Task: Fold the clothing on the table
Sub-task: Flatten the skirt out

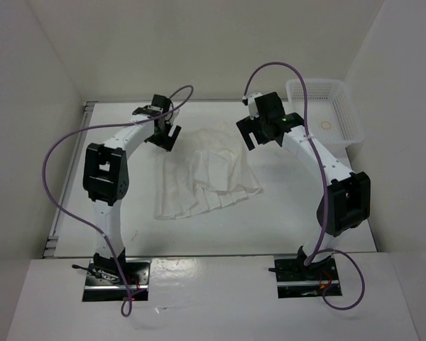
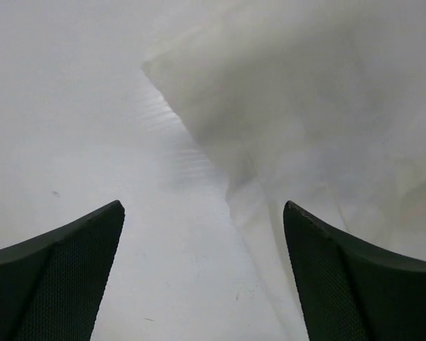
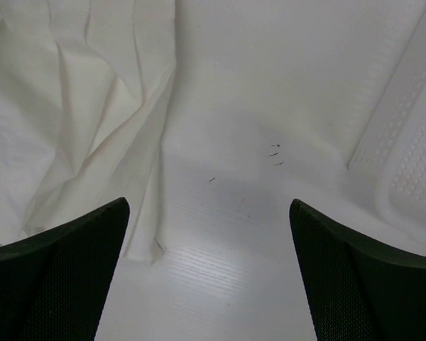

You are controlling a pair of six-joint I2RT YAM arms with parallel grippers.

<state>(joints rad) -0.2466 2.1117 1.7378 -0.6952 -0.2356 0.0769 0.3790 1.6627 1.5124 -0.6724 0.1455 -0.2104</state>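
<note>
Where the skirt (image 1: 206, 181) ends, open table (image 1: 305, 213) borders every edge.

basket (image 1: 316, 103) blocks far right corner; table (image 1: 220, 234) bare in front of skirt (image 1: 206, 177)

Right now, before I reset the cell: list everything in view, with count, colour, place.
skirt: 1, white, pleated, rumpled at the table's middle
table: 1, white, under everything
basket: 1, white mesh, far right corner; small round thing inside, too small to tell
rail: 1, grey, along the table's left edge
cables: 2, purple, one looping off each arm
arms: 2, white and black, bases at the near edge
left fingers: 2, black, open, over the skirt's far left edge
right fingers: 2, black, open, over bare table between skirt and basket
</note>
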